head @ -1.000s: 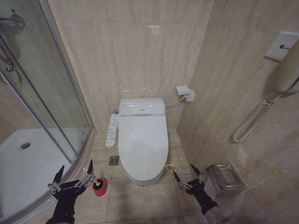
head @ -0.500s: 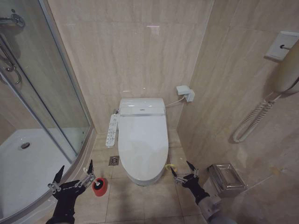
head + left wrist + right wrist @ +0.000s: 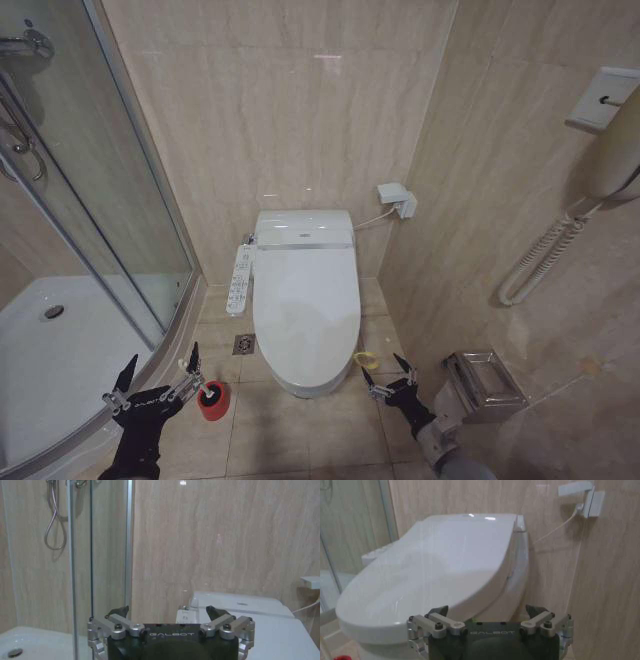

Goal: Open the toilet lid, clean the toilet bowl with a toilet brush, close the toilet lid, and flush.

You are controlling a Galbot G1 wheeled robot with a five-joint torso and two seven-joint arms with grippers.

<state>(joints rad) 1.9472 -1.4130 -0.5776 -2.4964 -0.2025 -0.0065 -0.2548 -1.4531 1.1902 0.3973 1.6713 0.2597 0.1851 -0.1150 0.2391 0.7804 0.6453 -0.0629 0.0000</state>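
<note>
The toilet lid [image 3: 305, 300] lies shut over the toilet bowl [image 3: 516, 573], glossy white, with the button panel [image 3: 238, 280] along its left side. On the floor by the toilet's front left stands the small red holder [image 3: 213, 403]; a dark bit of the toilet brush [image 3: 207, 392] shows at its top, and its thin pale handle sticks up. My left gripper [image 3: 160, 373] hangs open just left of the holder, apart from it. My right gripper [image 3: 389, 371] is open, low by the toilet's front right corner; in the right wrist view the right gripper [image 3: 486, 611] faces the lid [image 3: 435, 562].
A curved glass shower enclosure [image 3: 110, 250] fills the left. A floor drain [image 3: 244, 344] and a small yellow object [image 3: 366, 359] lie beside the toilet. A steel paper holder hangs on the right wall, with a wall phone [image 3: 612, 150] and a socket [image 3: 397, 198] above.
My right gripper has moved forward and left, closer to the toilet's front right corner. The left gripper, lid and holder have not moved.
</note>
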